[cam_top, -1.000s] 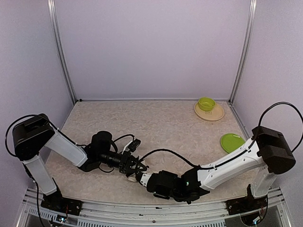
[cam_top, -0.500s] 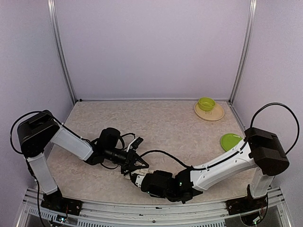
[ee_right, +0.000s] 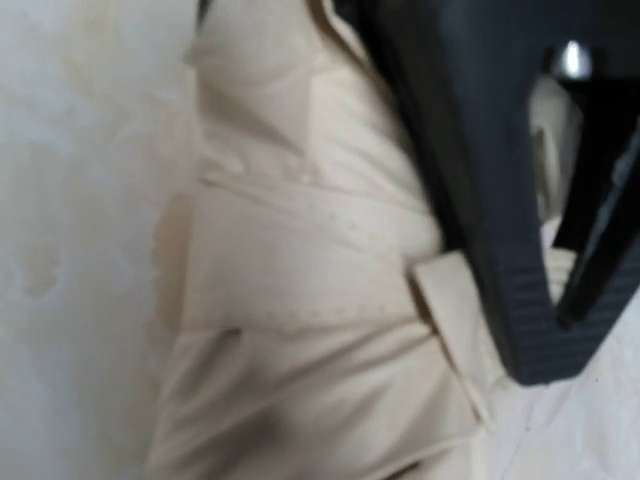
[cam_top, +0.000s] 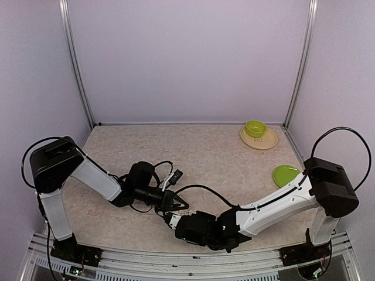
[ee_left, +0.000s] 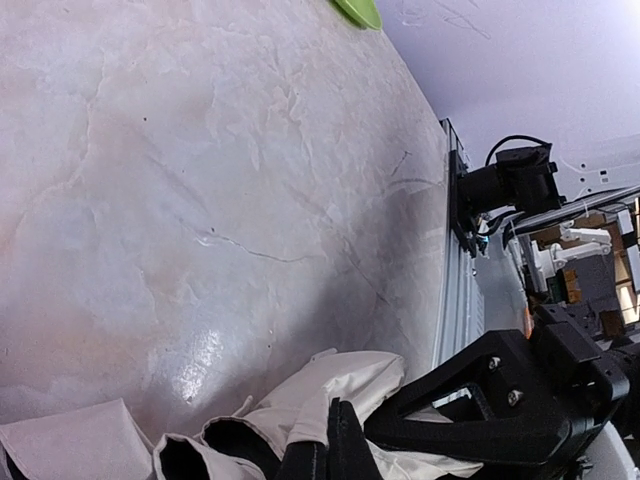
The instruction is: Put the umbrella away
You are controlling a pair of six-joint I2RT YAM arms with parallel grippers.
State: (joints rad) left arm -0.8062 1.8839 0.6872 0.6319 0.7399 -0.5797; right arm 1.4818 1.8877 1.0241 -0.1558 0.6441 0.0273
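Fingers (cam_top: 176,203) of the left gripper (cam_top: 180,205) are pinched shut on cream fabric, lower centre of the top view.
I cannot tell whether the right gripper (cam_top: 171,219) is apart or closed. The umbrella (ee_left: 335,380) lies bunched on the table (ee_left: 200,200) between both. Probably best to gather loose folds tightly before wrapping.

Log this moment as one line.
umbrella: bunched on table | left gripper: shut on umbrella | right gripper: at umbrella, grip unclear
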